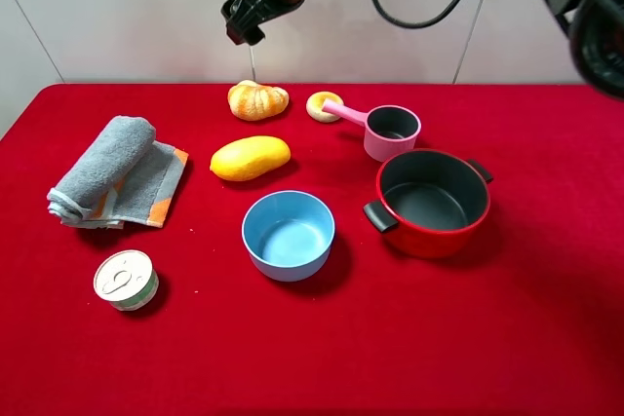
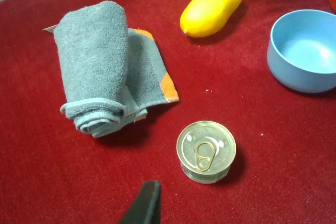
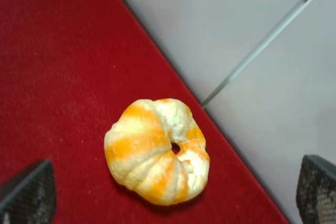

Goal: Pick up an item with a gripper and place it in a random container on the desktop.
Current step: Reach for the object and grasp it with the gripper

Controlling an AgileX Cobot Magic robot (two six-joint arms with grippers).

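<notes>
R end effector [image 1: 244,30] over orange bun [image 1: 258,100]

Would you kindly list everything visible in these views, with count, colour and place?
desktop: 1, red cloth, under everything
croissant: 1, golden-orange, back centre
ring: 1, tan, right of the croissant
cup: 1, pink, long-handled, right of the ring
pot: 1, red, dark inside, right side
bowl: 1, blue, centre front
mango: 1, yellow, in front of the croissant
towel: 1, grey with orange edge, rolled, left
can: 1, silvery lid, front left
right gripper: 1, black, open, above the croissant
left gripper: 1, dark, one tip shows, near the can
</notes>
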